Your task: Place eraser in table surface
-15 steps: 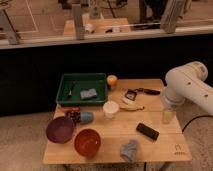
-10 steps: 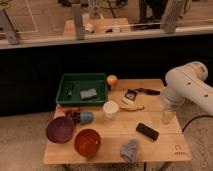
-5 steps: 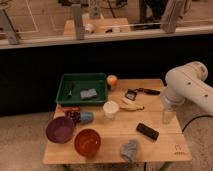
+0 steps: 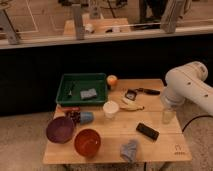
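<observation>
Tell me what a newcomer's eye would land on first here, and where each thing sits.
The big white robot arm looms at the right, its pincer down by the right edge of the table surface. A green tray fills the back left corner, with an orange bowl and a purple bowl at the front left. The black eraser lies flat on the wood, right of centre.

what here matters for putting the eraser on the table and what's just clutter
Job: flat black rectangular eraser, lying on the light wooden table surface; gripper, at the lower end of the white arm, by the table's right edge.
Lying about: green plastic tray, grey-blue sponge, yellow banana, white cup, purple bowl, orange bowl, grey cloth.
</observation>
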You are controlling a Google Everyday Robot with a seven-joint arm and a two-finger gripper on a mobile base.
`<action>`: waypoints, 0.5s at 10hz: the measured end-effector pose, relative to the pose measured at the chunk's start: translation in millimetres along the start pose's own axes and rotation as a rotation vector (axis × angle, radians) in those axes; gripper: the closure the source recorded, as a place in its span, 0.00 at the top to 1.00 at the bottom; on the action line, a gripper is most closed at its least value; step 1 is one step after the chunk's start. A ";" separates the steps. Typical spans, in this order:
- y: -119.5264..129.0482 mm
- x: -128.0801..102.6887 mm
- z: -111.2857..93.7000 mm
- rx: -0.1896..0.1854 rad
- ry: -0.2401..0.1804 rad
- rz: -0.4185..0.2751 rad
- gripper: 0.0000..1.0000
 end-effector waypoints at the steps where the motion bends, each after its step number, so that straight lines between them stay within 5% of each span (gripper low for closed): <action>1: 0.0 0.0 0.0 0.000 0.000 0.000 0.80; 5: 0.0 0.0 0.0 0.000 0.000 0.000 0.80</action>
